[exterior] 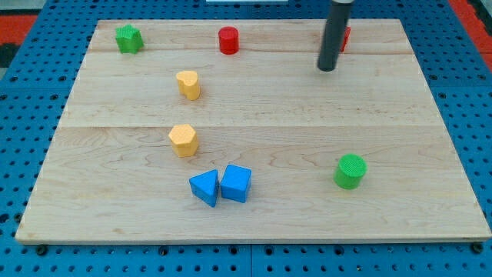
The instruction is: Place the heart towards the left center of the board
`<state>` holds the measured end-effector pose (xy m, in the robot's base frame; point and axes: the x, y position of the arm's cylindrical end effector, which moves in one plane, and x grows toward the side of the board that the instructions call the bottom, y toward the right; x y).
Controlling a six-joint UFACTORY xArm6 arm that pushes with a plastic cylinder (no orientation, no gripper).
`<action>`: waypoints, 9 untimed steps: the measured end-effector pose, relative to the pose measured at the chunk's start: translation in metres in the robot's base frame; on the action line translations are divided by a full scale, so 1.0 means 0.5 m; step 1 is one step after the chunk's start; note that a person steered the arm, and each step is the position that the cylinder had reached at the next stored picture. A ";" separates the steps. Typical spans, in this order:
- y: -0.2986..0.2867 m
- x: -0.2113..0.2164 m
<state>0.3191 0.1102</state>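
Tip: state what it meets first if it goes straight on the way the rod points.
The board, directly beneath my tip. The red block just behind seems off that line, though depth is unclear.

Yellow heart (187, 84), pale wood board (254, 223)

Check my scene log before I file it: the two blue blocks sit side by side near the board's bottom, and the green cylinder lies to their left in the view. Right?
Not quite. The camera view shows the green cylinder to the right of the two blue blocks, not their left. The blue pair does sit side by side near the board's bottom.
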 end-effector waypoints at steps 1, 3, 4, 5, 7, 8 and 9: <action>-0.107 0.000; -0.350 0.062; -0.483 0.078; -0.496 0.080; -0.520 0.176; -0.572 0.176; -0.592 0.176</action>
<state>0.4072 -0.1857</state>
